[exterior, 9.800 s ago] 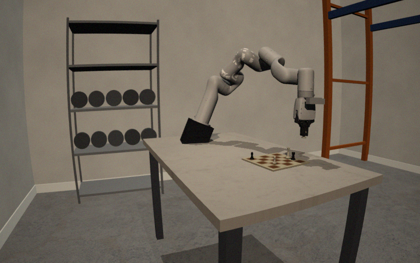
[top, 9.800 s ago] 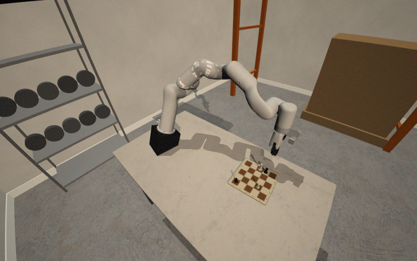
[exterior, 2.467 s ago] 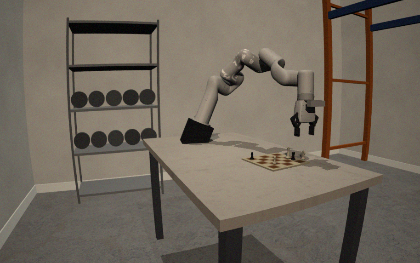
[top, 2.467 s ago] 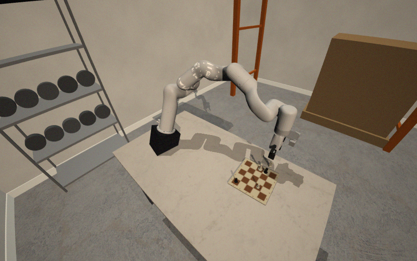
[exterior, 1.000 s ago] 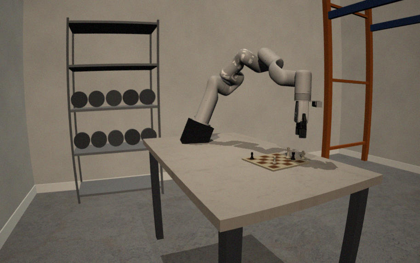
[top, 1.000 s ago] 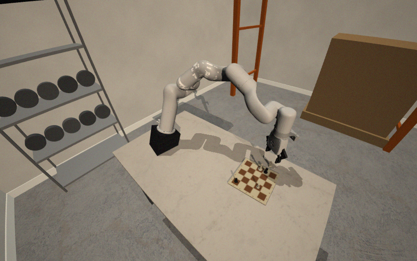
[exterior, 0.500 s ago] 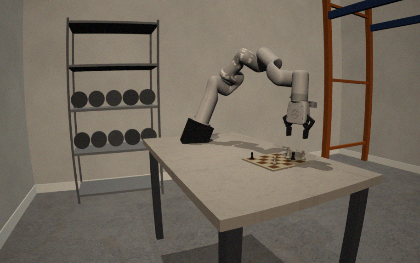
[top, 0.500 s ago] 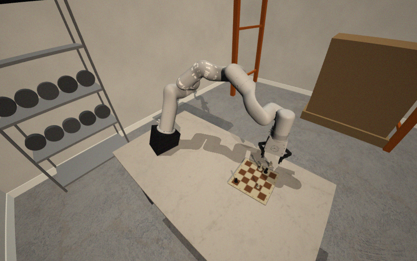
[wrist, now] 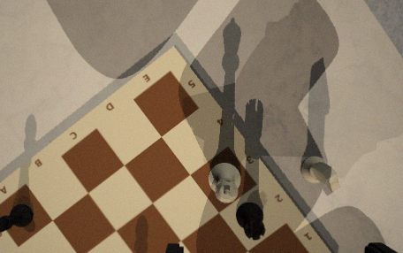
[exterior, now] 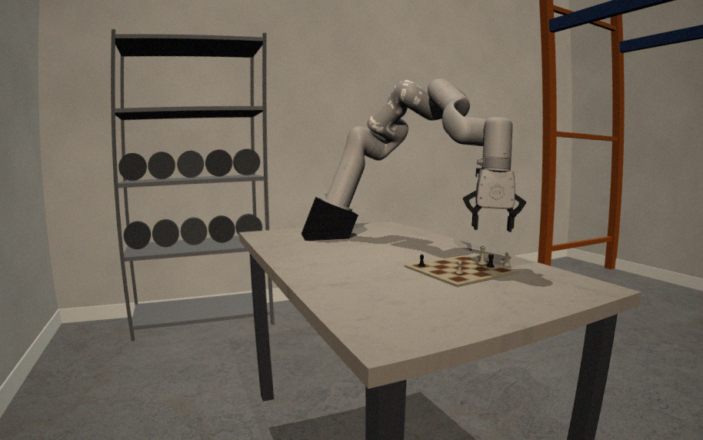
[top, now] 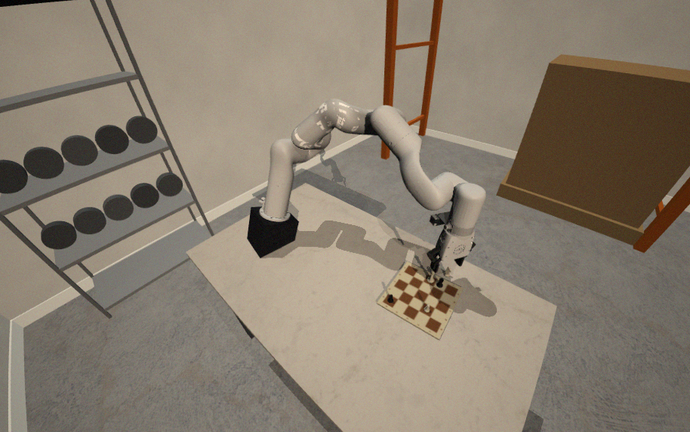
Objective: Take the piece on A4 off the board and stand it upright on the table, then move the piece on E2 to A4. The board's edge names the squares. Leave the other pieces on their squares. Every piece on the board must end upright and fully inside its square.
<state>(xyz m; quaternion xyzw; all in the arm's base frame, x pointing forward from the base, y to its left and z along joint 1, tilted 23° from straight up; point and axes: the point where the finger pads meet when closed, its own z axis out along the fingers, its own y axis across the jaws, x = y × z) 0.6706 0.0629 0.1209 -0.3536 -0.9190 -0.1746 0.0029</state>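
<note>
Standing on E2, the black castle (top: 440, 282) (exterior: 490, 261) (wrist: 250, 220) is seen below the jaws (top: 448, 264) (exterior: 492, 228), which are spread wide, with a gap in between. The white piece (top: 448, 273) (exterior: 507, 259) (wrist: 317, 172) is stood up on the bench (top: 325, 305) (exterior: 414, 316) (wrist: 367, 115), just beside the board (top: 413, 316) (exterior: 458, 282) (wrist: 119, 90).

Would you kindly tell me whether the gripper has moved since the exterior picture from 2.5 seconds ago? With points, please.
Yes. In the exterior view, the gripper (top: 448, 265) (exterior: 492, 228) (wrist: 276, 248) has shifted leftward in the picture, away from the orange ladder (top: 389, 76) (exterior: 547, 103).
</note>
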